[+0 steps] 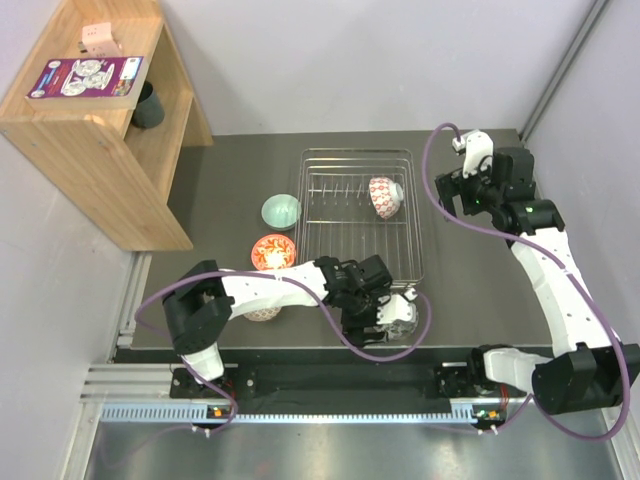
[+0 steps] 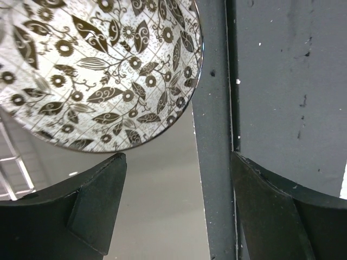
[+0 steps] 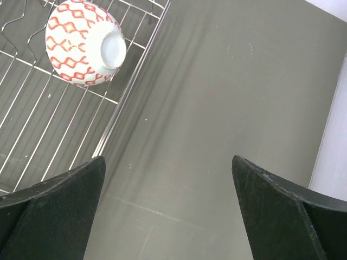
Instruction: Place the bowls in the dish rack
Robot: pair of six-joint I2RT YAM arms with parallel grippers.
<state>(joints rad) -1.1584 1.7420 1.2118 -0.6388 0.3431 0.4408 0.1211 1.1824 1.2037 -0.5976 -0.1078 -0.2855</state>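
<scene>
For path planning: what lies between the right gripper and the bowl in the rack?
Only bare table and rack wires, seen in right wrist view.

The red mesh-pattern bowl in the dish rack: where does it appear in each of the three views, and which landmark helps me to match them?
Top external: the red mesh-pattern bowl is right of centre, in the far right part of the dish rack.
Left wrist: not in it.
Right wrist: upper left, lying on the rack's wires.
Shared landmark: the dish rack's right rim, close beside the bowl in both views.
</scene>
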